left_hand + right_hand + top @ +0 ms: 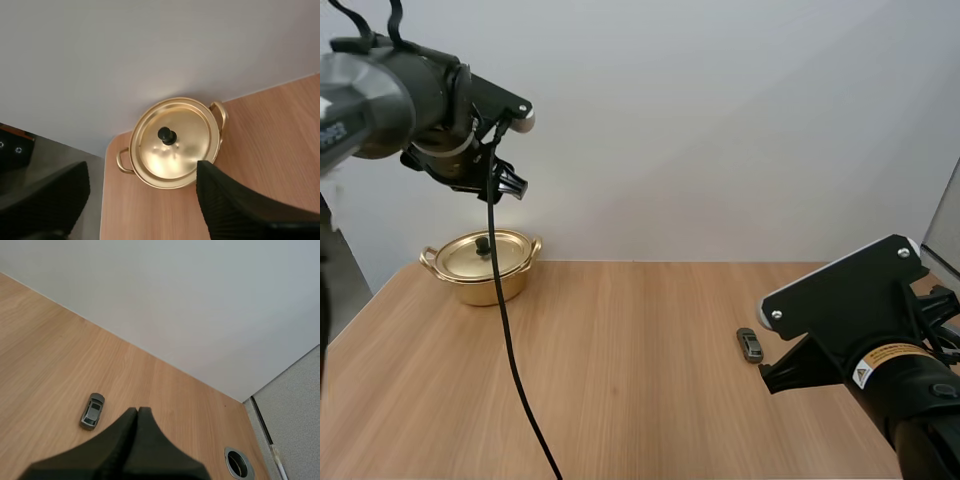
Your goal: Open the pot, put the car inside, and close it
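1. The wooden table carries everything; its far edge meets a plain pale wall.
2. The right arm hangs over the right part of the table. In the right wrist view the right tool has its two black fingers pressed together into one dark wedge, holding nothing, with its tip above bare wood.
3. The left arm is raised above the table's far left corner. The left tool hangs in the air above the pot, well clear of it. In the left wrist view the left tool stands wide, ribbed inner faces turned to each other, with nothing between them and the pot below the gap.
4. The gold pot sits upright in the far left corner of the table, close to the far edge, with a looped handle on either side.
5. The gold lid lies flat on the pot, closing it.
6. The small grey car stands on its wheels right of the middle, about halfway from front to back, just beside the right tool and not touching it. It is well apart from the pot.
7. A round metal-rimmed hole is set into the table close to the right edge.
8. The black knob stands at the middle of the lid.
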